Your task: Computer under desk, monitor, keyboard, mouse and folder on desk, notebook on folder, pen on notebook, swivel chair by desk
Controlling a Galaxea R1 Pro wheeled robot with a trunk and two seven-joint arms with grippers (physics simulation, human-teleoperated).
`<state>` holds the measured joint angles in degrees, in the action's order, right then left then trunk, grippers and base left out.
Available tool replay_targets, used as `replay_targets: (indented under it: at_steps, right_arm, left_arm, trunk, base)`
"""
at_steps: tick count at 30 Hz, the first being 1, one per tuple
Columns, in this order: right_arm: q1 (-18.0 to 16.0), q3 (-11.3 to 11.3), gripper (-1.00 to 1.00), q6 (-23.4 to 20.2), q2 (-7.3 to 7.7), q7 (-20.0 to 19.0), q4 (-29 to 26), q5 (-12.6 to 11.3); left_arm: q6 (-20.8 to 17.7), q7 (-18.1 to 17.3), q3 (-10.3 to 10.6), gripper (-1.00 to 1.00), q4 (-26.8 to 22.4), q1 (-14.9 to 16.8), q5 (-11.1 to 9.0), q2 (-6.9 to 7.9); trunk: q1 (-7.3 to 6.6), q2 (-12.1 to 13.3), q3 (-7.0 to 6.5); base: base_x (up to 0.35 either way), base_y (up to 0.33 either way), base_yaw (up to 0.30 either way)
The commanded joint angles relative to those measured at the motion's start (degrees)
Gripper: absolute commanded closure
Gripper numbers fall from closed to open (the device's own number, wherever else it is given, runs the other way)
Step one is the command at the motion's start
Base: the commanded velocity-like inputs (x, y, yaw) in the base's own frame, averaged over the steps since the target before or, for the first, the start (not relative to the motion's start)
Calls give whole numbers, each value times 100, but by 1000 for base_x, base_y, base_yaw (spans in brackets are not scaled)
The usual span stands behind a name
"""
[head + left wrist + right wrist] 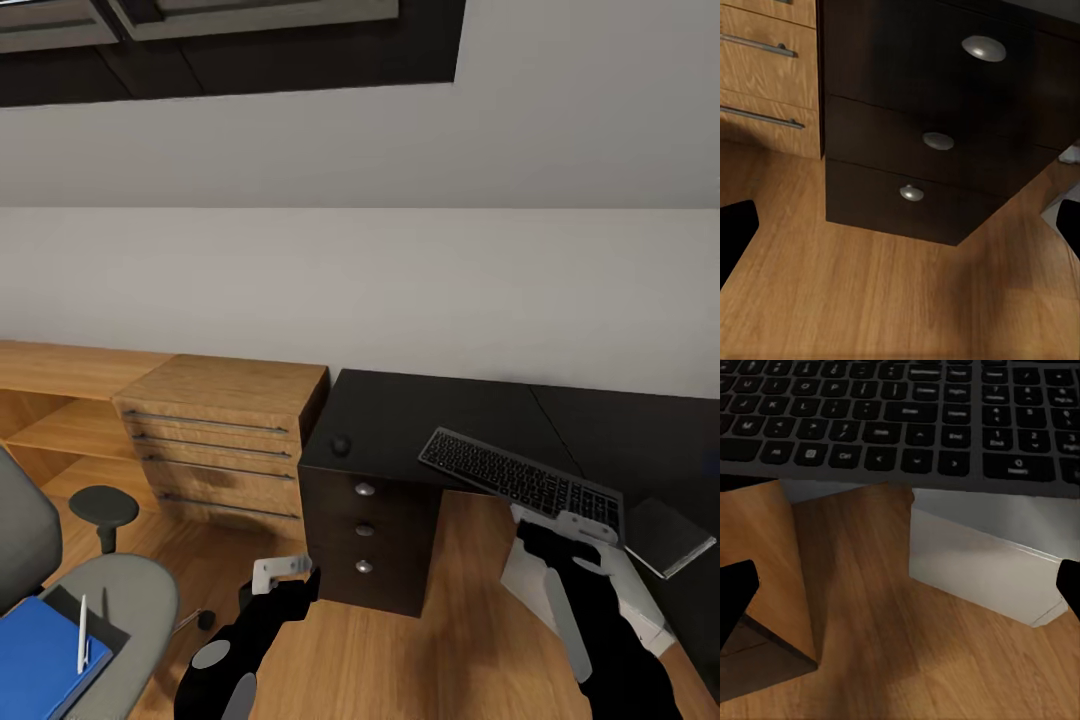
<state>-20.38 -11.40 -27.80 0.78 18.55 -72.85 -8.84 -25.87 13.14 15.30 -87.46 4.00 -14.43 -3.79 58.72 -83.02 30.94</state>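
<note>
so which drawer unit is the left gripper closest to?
The dark one with three round silver knobs, under the desk corner. The left gripper sits right beside its front. The light wooden unit with long bar handles stands farther back, against the wall.

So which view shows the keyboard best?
The head view: the whole keyboard lies on the black desk, overhanging its front edge. The right wrist view shows its keys up close but cropped; the left wrist view faces the desk's drawers.

wooden drawer unit (215, 440), dark three-knob drawer pedestal (365, 545), wood floor (420, 660)
</note>
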Motion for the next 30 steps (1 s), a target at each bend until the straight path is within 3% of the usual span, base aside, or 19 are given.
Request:
replay_targets:
  at_steps: [1,6,7,14,18,23,29,30]
  right_arm:
    - [8,7,-100,-21,1,44,-101,-68]
    - [138,-1,-100,-36,-5,44,-488,-93]
    - [227,-14,-100,-40,-4,44,-691,-278]
    - [380,-125,-100,-71,18,44,-1051,-777]
    - [501,-478,-100,-88,19,42,-1280,-1055]
    - [539,-981,-100,-81,25,24,-1334,-1229]
    - [550,-1353,-100,-68,25,7,-1338,-1309]
    - [552,-1441,-100,-59,26,2,-1337,-1419]
  left_arm:
    - [-19,54,8,-100,-8,4,-60,1]
    - [-21,56,8,-100,-8,4,-60,1]
    - [-21,57,8,-100,-8,4,-60,1]
    - [-22,54,8,-100,-3,4,-61,1]
    - [-21,53,8,-100,0,4,-62,1]
    - [-18,56,8,-100,1,4,-61,1]
    - [-17,57,27,-100,4,4,-60,-4]
    - [-15,62,66,-100,17,4,-64,-2]
  trunk:
    - [0,-3,6]
    - [0,-3,6]
    - [0,-3,6]
    - [0,-3,6]
    - [0,-3,6]
    - [0,-3,6]
    - [0,-3,6]
    - [0,-3,6]
  base:
    - [-16,0,0]
    - [-7,0,0]
    - [-1,0,0]
    - [0,0,0]
    - [0,0,0]
    - [39,0,0]
    - [193,0,0]
    - [50,0,0]
